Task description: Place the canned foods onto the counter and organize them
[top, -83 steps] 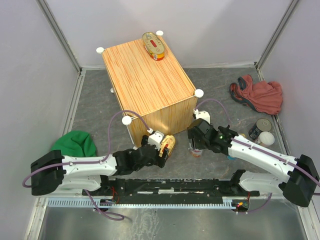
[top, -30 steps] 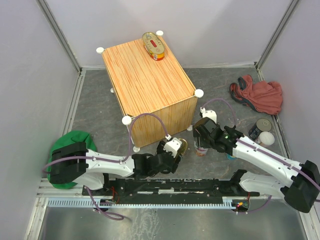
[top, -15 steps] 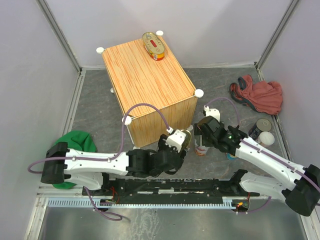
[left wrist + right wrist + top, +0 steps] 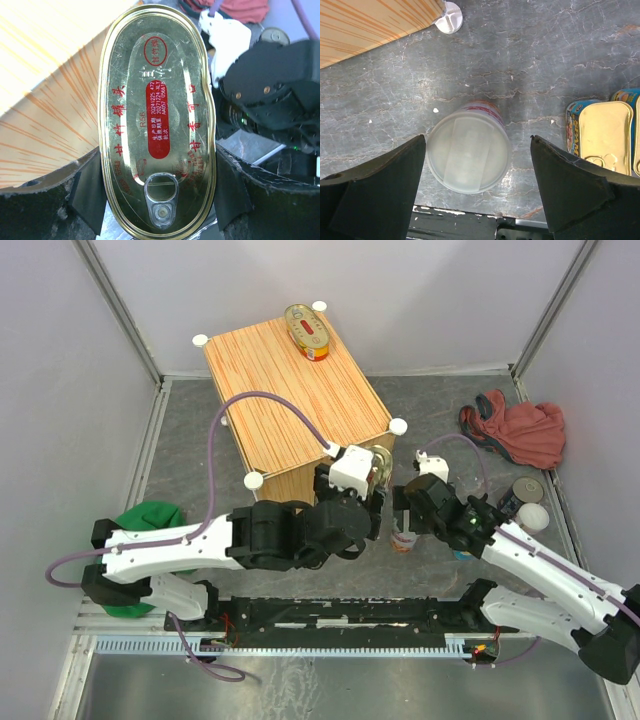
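Straddling an upright white-lidded can (image 4: 468,159) on the floor (image 4: 545,60), right gripper (image 4: 477,145) wide open, left gripper (image 4: 159,190) clamped on an oval gold can (image 4: 157,100) raised beside the near right corner of the counter (image 4: 280,390), second oval can (image 4: 307,331) lying at its far edge.

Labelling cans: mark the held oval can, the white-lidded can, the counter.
held oval can (image 4: 157,120), left wrist view, red lid label.
white-lidded can (image 4: 468,157), right wrist view, middle of lid.
counter (image 4: 280,380), top external view, bare top face.
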{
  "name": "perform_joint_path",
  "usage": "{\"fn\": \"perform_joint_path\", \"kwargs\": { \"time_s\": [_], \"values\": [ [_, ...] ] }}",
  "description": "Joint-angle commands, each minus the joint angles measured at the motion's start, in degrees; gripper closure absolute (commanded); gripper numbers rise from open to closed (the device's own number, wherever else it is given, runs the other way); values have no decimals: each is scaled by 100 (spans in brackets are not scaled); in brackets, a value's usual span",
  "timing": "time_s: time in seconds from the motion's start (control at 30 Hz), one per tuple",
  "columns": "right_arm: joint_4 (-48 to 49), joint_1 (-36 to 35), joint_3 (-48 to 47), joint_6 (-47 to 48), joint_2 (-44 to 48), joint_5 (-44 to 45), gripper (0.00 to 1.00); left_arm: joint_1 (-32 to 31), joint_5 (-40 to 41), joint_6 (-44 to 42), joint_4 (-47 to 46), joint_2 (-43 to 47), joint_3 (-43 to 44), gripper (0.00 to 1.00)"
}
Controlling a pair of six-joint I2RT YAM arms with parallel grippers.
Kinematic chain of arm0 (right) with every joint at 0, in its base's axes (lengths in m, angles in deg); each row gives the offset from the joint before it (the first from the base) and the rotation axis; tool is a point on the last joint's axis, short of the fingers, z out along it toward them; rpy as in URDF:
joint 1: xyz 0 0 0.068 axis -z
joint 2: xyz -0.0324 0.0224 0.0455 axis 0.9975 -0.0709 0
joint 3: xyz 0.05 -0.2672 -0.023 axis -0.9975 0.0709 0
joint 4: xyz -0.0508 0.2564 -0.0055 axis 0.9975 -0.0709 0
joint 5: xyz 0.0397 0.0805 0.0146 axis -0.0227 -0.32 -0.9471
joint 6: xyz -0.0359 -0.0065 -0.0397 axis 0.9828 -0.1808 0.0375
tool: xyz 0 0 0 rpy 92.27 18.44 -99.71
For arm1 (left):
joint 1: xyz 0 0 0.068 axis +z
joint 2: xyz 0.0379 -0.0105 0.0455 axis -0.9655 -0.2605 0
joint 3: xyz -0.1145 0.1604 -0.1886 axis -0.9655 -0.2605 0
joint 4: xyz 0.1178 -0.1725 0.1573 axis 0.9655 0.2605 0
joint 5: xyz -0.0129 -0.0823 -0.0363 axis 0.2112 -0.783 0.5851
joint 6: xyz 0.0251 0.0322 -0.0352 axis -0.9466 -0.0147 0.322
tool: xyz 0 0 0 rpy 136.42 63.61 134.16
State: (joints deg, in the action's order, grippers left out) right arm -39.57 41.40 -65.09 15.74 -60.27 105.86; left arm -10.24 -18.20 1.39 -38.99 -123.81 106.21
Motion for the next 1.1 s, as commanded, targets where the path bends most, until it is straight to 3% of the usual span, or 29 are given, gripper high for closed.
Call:
{"fn": "perform_joint_path", "kwargs": {
  "time_s": [0.0, 0.33, 0.6, 1.07],
  "values": [
    [-184, 23, -170, 15, 246, 149, 7, -20, 811, -38, 418, -37, 986, 97],
    [-369, 24, -317, -10, 487, 55, 7, 731, 1412, -331, 937, -146, 1975, 97],
    [-489, 23, -507, 17, 597, 6, 7, 2189, 971, -949, 836, -491, 2543, 97],
    [-764, 22, -609, 4, 1047, -81, 7, 4519, -554, -1165, 288, -1287, 3026, 97]
  ]
}}
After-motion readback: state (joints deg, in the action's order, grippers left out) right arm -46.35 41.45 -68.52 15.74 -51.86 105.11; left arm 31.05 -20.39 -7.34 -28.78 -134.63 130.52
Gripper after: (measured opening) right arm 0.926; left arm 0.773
